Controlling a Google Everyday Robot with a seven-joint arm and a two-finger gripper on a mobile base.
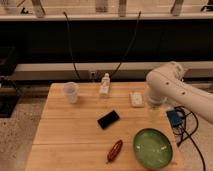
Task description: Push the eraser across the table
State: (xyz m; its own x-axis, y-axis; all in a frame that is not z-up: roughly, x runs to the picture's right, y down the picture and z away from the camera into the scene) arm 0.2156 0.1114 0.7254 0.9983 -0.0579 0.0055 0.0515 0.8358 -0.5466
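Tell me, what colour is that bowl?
The bowl is green, camera view. The claw hangs near the white block.

table [60, 135]: eraser [108, 119], cup [71, 92], bottle [104, 85], block [136, 98], oblong [115, 150], bowl [153, 148] | gripper [154, 113] over right side

Smooth white arm [176, 91], thick and rounded like fat tubing, swelling into a bulbous joint, shaded grey underneath, ending in a paler gripper [154, 111] above the right side of the desk [70, 131], with a small blue box [174, 118] and looping black cable [189, 131] alongside.
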